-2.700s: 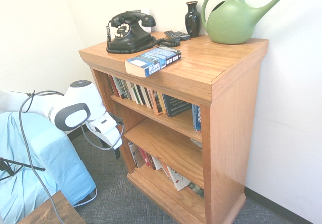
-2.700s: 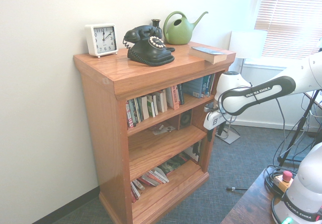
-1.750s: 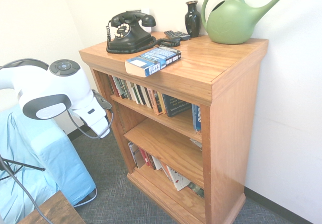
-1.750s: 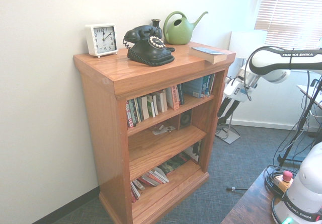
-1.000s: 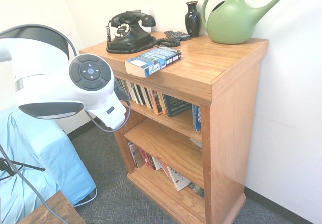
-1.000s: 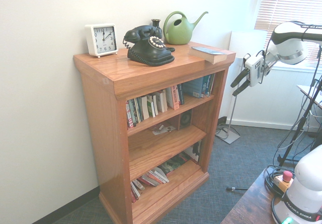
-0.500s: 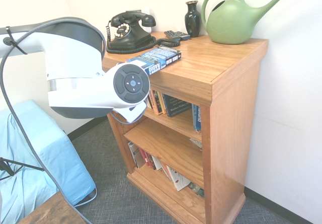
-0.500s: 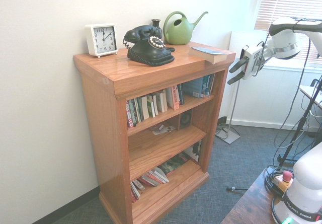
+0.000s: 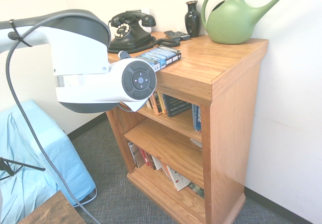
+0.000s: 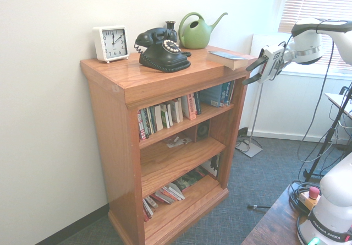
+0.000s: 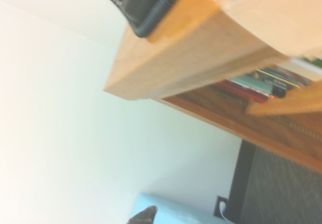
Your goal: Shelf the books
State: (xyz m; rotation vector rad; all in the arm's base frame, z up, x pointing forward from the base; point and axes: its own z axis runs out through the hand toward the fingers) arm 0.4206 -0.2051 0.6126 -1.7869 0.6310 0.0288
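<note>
Carpeted office corner, pale walls, a bookcase against one of them. From the second exterior view I see my claw (image 10: 252,72) hanging in the air just off the bookcase's front corner, level with its top, tilted slightly downward, fingers spread wide and holding nothing. In the first exterior view the arm's bulk hides the claw.

Nearest to it is the book (image 10: 229,58), a thick blue paperback lying flat on the top of the shelf (image 10: 165,77), close to the front edge at the corner nearest the claw; claw and book are apart, not touching. In the first exterior view the same book (image 9: 162,57) is partly covered by the arm.

Farther along the top stand a black telephone (image 10: 161,49), a dark vase (image 9: 192,18), a green watering can (image 10: 197,31) against the wall, and a white clock (image 10: 111,43) at the far end. Below, the upper shelf level carries a row of mixed books (image 10: 168,115), and more lie slumped on the bottom level. My wrist view shows the shelf's edge, blurred.
</note>
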